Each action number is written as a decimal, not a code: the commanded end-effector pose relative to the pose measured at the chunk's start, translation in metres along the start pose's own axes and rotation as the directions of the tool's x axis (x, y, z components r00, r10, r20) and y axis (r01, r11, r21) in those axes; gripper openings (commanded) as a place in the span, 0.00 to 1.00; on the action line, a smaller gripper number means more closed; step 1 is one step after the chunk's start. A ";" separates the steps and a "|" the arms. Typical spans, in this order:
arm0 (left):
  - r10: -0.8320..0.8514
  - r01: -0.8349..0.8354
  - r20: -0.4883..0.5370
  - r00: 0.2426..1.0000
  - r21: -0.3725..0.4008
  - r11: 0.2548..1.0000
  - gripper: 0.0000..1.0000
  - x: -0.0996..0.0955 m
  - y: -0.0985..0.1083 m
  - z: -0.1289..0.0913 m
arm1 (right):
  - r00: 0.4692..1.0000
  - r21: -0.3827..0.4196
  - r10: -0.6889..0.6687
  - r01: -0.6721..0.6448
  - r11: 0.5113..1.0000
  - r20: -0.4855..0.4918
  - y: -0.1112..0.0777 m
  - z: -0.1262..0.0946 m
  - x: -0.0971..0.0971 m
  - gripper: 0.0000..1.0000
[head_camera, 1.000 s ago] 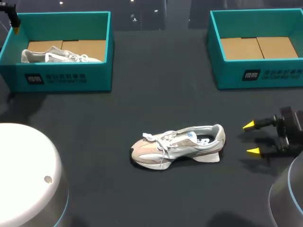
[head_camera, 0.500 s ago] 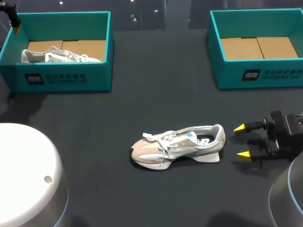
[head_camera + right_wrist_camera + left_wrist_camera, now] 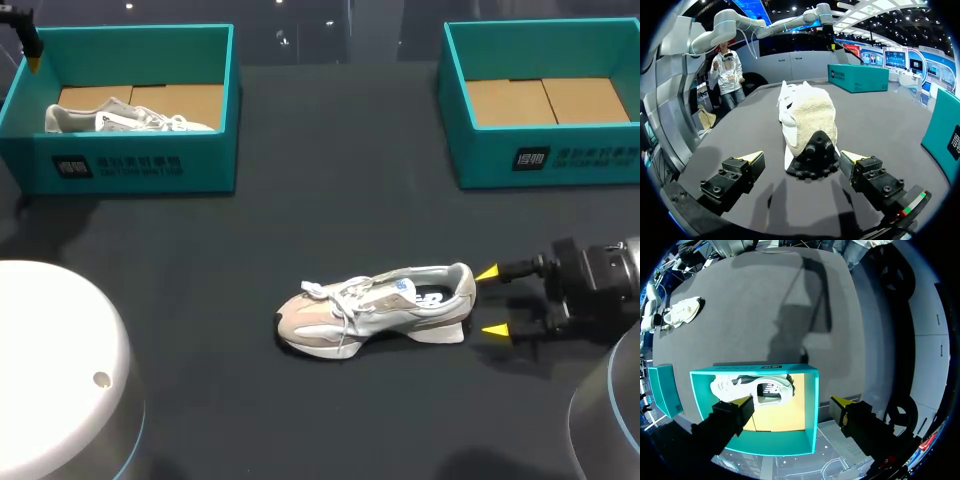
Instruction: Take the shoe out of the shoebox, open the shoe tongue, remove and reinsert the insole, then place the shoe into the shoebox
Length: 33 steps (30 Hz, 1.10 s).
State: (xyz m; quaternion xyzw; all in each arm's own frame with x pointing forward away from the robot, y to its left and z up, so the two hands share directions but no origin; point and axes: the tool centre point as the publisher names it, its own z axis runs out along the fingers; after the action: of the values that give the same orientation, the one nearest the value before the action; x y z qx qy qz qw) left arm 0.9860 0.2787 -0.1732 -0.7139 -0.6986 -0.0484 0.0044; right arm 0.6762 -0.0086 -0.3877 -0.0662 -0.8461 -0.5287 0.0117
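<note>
Shoe (image 3: 375, 310) on worktop (image 3: 300, 220), heel just ahead of my wide-open, empty right jaws. My left jaws, open and empty, hang above a dark-labelled box (image 3: 811, 405).

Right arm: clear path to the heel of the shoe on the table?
Probably yes. On the right arm the jaws stand open, lined up with the heel of the shoe close ahead; nothing lies between.
</note>
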 end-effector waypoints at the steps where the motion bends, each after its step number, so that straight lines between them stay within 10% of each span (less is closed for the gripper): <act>1: 0.001 -0.001 -0.002 1.000 0.000 1.000 1.00 0.000 0.000 -0.001 | 1.000 0.003 0.001 -0.001 1.000 -0.003 0.000 0.008 -0.004 1.00; 33: 0.001 -0.001 -0.002 1.000 0.000 1.000 1.00 0.000 0.000 -0.001 | 0.999 -0.044 -0.046 0.045 0.998 -0.028 0.006 0.045 -0.010 1.00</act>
State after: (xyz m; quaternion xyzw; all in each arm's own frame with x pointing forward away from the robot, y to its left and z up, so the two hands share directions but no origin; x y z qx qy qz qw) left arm 0.9860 0.2787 -0.1732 -0.7139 -0.6986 -0.0484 0.0044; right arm 0.6883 0.0288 -0.3986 -0.0395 -0.8359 -0.5474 0.0115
